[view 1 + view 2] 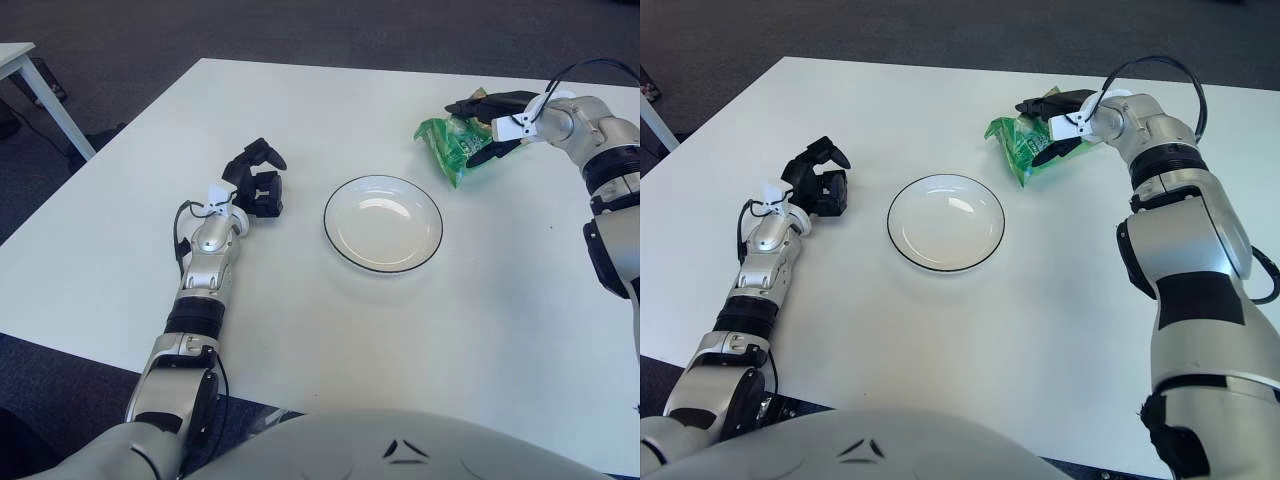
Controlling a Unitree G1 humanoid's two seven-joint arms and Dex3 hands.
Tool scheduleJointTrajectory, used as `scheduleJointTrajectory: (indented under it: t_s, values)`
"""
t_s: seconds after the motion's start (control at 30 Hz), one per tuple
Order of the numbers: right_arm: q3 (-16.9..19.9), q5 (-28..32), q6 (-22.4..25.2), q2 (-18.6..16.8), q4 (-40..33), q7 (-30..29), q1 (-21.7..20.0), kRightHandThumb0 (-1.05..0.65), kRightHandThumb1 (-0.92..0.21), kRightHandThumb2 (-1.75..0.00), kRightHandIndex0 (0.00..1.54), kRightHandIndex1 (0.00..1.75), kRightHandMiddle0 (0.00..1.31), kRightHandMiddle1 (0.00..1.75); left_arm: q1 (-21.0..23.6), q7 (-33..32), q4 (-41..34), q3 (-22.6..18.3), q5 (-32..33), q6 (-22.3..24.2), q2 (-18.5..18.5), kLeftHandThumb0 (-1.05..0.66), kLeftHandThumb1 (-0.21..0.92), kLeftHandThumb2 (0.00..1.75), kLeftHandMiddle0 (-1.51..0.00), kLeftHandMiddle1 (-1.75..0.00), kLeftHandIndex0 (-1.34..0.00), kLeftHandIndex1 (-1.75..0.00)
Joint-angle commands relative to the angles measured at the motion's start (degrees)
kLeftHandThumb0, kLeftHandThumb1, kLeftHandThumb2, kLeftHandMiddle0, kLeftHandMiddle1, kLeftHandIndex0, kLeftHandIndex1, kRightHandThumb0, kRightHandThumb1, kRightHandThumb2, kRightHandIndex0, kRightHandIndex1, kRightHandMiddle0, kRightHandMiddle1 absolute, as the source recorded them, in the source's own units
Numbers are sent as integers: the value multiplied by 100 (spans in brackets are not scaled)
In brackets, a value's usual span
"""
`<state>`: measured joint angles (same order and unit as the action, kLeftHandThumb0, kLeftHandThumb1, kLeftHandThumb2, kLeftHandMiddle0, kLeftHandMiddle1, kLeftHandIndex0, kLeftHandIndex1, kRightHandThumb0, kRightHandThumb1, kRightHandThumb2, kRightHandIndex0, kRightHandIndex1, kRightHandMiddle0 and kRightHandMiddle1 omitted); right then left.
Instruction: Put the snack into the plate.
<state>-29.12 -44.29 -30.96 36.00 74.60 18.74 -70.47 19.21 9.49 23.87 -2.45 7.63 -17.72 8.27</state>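
The snack is a green crinkly bag at the far right of the white table, a little beyond and to the right of the plate. My right hand is open around the bag's right side, with black fingers over the top and the thumb under its edge. I cannot tell whether the bag touches the table. The white plate with a thin dark rim sits empty in the middle. My left hand shows to the left of the plate, fingers loosely bent and holding nothing.
The white table stretches wide around the plate. Its left edge runs diagonally past my left arm. A corner of a second small white table stands on the dark carpet at the far left.
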Motion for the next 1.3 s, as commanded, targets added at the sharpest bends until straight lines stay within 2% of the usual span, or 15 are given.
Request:
scheduleJointTrajectory:
  t_s: [0.0,0.67,0.8,0.97,1.1,1.27]
  values:
    - [-83,-59,449,-49,177,-21,-96,-105,-92,-18,0,0,1,1,-1076,77,436,66,112,-89,-515,-49,28,136,-123,-175,-64,-175]
    - [-47,35,942,-35,272,-100,157,-105,-92,-31,0,0,0,0,-1068,57,433,36,143,-49,-476,-49,28,136,-122,-175,-64,-175]
    - [-112,-23,1029,-83,311,-189,376,-105,-92,-33,0,0,2,2,-1060,53,458,47,115,-78,-474,-49,28,136,-122,-175,-64,-175]
    - [-378,-237,986,-143,299,-268,516,-105,-92,-34,0,0,5,4,-1046,57,507,45,112,-119,-486,-49,28,135,-124,-175,-64,-175]
    - [-555,-355,942,-148,292,-373,596,-105,-92,-35,0,0,1,20,-1020,47,569,44,108,-170,-514,-49,29,135,-125,-175,-63,-175]
    - [-680,-403,935,-155,309,-586,713,-104,-92,-35,0,0,0,31,-969,-25,684,67,46,-285,-564,-49,29,135,-124,-175,-63,-175]
